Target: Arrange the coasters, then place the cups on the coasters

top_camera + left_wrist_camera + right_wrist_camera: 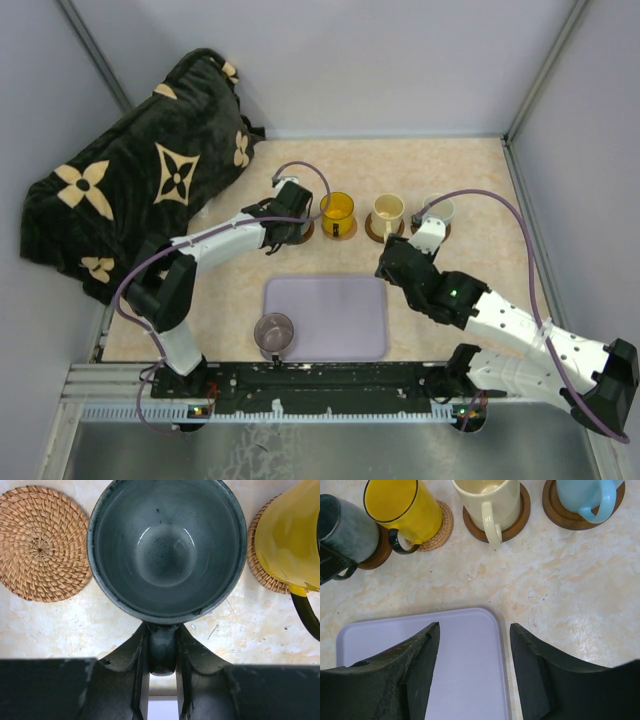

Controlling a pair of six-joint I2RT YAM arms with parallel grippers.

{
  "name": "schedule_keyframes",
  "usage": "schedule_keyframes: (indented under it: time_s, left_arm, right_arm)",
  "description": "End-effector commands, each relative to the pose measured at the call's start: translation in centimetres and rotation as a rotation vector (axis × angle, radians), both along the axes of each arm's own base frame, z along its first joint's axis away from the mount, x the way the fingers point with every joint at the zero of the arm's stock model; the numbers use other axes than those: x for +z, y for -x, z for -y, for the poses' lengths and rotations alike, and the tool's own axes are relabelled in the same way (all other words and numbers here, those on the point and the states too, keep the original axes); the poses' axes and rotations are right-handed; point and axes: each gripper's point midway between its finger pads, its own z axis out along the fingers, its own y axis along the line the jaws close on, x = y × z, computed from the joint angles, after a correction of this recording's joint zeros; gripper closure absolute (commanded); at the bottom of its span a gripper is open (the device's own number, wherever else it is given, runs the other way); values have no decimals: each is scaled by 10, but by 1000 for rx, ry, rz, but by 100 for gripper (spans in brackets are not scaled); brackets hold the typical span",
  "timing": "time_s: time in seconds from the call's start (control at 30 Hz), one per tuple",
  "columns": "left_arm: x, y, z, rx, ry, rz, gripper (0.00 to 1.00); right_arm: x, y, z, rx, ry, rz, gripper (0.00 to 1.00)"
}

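Now the left gripper (162,652) pinches the handle of the dark grey-green mug (166,545), just left of the yellow mug (290,535); the right gripper (474,630) hangs half open, empty. Released off-centre, the mug may tip off its wooden coaster (376,557)

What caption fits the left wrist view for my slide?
Left gripper shut on the dark grey-green cup by its handle, between a bare woven coaster and the yellow cup.

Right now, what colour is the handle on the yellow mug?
Black. The yellow mug has a glossy dark handle, clearest in the right wrist view.
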Motion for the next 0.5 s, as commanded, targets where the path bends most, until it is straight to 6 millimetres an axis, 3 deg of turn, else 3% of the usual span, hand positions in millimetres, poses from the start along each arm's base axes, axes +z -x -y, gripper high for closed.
schedule_keyframes:
  time_s: [0.0, 0.33, 0.47]
  left_arm:
    - [31, -15, 2, 37, 58, 100, 100]
    - [21, -9, -1, 56, 53, 65, 96]
    - [18, -5, -2, 58, 51, 52, 83]
  right_arm:
    - [10, -5, -4, -18, -46, 33, 41]
    - [10, -5, -5, -16, -49, 33, 41]
    - [10, -6, -7, -10, -50, 31, 41]
